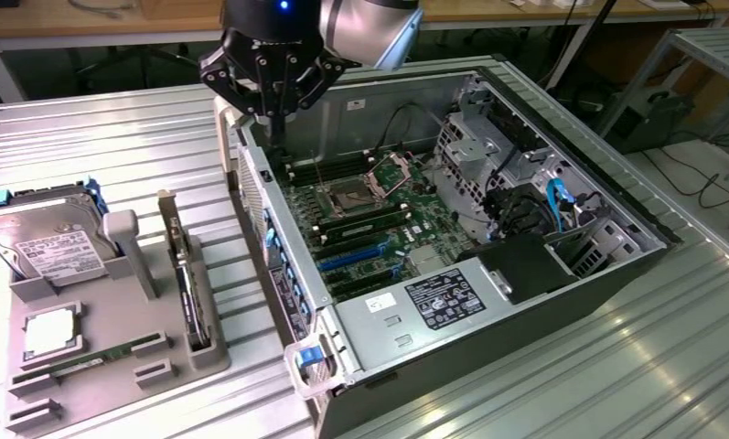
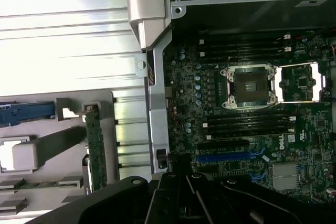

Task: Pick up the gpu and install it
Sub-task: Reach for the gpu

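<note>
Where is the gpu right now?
On the exterior view's left, the gpu stands on edge in the grey holder, between the hard drive and the open computer case.

With the computer case (image 1: 523,357) open on top, the blue expansion slots (image 1: 352,258) are reachable from above. The power supply (image 1: 444,297) crowds them, and the case's wall (image 1: 251,197) stands between them and the gpu (image 1: 193,302).

power supply label (image 1: 444,298), hard drive label (image 1: 54,249), both unreadable

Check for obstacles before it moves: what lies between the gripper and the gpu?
Exterior view: the case wall, then bare ribbed table between the gripper and the gpu.
</note>
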`<state>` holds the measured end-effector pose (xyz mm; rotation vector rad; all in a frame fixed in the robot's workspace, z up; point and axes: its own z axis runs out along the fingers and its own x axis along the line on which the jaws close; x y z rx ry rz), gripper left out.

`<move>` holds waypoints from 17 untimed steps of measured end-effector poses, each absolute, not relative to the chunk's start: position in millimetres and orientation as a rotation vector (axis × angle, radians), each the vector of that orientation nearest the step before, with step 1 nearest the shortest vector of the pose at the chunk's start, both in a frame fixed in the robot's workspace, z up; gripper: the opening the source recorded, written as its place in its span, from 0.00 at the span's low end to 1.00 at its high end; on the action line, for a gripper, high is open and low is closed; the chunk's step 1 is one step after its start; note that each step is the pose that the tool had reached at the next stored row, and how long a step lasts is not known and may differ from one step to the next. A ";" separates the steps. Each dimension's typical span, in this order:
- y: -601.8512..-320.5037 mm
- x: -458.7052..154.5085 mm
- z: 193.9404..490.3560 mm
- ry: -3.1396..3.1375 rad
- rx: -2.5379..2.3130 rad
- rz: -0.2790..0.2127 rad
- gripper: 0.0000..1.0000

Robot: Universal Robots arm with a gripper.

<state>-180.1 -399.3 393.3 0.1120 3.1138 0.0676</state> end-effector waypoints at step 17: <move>-399.3 -185.6 393.3 3.114 0.112 0.068 0.11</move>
